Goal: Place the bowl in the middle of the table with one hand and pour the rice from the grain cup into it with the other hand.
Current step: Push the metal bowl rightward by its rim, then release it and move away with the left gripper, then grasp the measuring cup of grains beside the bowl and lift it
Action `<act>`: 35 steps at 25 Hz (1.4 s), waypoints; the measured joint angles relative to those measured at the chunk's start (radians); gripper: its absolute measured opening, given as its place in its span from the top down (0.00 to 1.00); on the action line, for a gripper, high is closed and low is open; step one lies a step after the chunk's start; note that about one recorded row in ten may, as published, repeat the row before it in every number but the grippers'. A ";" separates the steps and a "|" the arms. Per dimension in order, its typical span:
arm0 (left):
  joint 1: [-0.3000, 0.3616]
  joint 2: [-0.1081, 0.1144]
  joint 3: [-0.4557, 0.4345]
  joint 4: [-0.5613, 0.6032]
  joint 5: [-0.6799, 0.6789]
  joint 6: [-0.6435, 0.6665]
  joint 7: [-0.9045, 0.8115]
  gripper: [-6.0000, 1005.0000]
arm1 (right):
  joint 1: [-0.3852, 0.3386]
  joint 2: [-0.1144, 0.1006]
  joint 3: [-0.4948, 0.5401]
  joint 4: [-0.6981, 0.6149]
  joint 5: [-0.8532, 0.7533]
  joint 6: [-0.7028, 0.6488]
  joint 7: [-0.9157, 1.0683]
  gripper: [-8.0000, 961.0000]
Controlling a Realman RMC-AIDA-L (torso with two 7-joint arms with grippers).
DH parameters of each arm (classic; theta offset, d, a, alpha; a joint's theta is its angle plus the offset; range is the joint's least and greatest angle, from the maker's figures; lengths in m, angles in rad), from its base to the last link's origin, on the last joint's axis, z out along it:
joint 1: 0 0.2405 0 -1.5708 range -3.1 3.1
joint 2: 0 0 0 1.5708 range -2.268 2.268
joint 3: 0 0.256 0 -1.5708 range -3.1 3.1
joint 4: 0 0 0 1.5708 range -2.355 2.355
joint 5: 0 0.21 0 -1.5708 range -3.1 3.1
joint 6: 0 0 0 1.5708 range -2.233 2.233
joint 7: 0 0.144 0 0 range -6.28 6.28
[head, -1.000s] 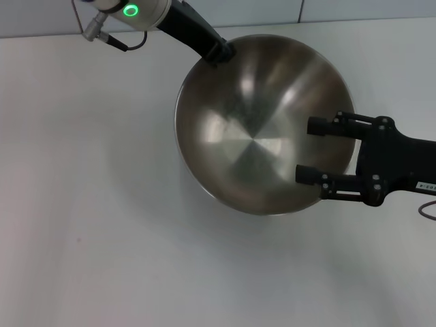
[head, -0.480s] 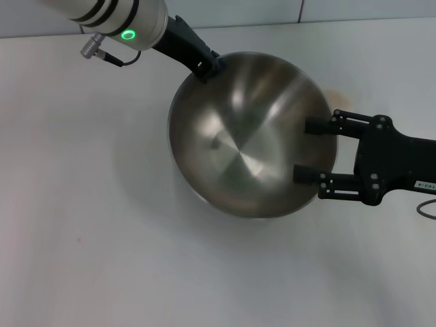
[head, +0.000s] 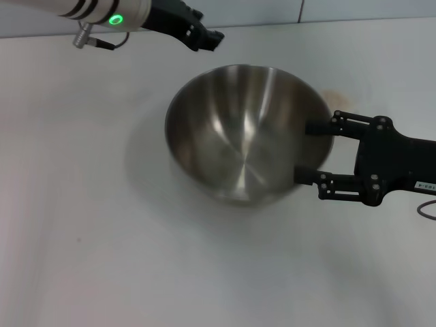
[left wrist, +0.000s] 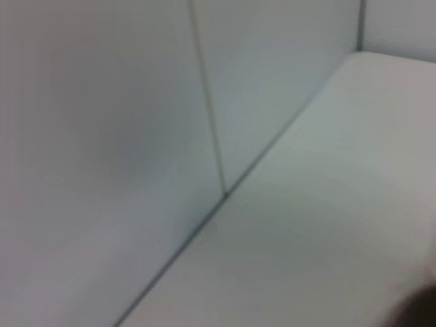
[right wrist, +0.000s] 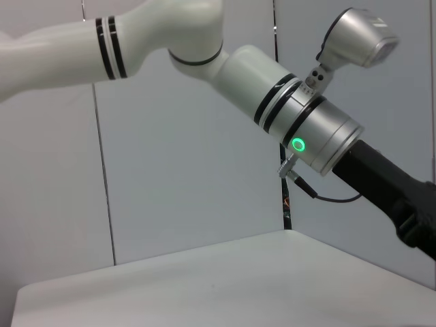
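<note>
Steel mixing bowl sits mid-table, empty. Right gripper, jaws apart, crowds its three o'clock rim and could knock it; left gripper at eleven o'clock, state unclear.

The left arm was glossy white with paired black bands, ending in a silver wrist carrying a green ring light and a thin cable. The right claw was matte black, studded with small screws, bearing a white label.
</note>
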 joint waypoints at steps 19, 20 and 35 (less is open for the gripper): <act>0.424 0.009 -0.135 0.247 -0.663 -0.122 0.396 0.17 | 0.022 0.000 0.001 0.002 -0.003 0.003 -0.006 0.19; 0.424 0.009 -0.135 0.247 -0.663 -0.122 0.396 0.17 | 0.022 0.000 0.001 0.002 -0.003 0.003 -0.006 0.19; 0.492 0.093 -0.414 -0.173 -0.916 0.699 0.869 0.17 | 0.066 0.002 0.050 0.086 0.007 0.065 -0.006 0.19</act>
